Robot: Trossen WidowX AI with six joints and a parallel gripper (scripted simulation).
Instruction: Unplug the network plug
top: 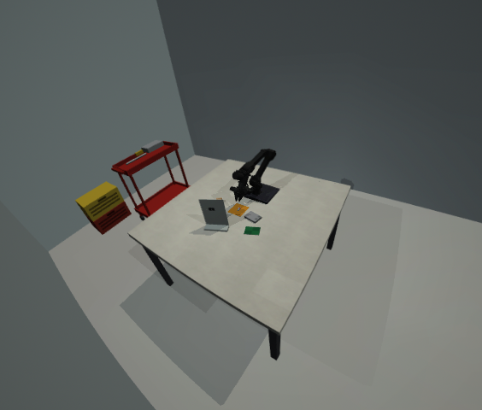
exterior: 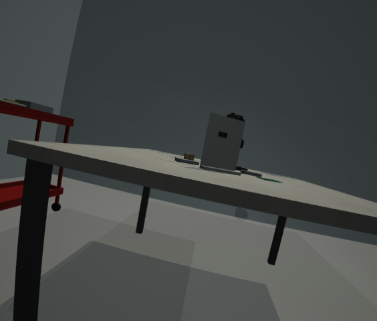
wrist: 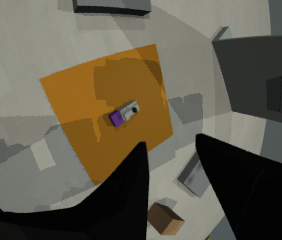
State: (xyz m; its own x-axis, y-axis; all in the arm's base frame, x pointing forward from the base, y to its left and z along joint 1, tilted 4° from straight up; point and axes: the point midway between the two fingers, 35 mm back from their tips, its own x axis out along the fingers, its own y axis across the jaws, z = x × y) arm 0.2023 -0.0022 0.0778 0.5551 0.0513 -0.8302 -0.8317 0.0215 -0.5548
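So the pale table (top: 249,269) has an orange marked square (wrist: 81,127) flat on it, and the little plug (wrist: 123,116) is lying inside that square, roughly in the middle. In the top view, the upright grey panel (top: 214,213) stands on its base at about 8 o'clock from the square, a small grey plate (top: 252,216) sits at 4 o'clock, and a green board (top: 251,230) lies at 5 o'clock. The wrist view also shows a small brown block (wrist: 165,219) on the table just outside the square's edge.
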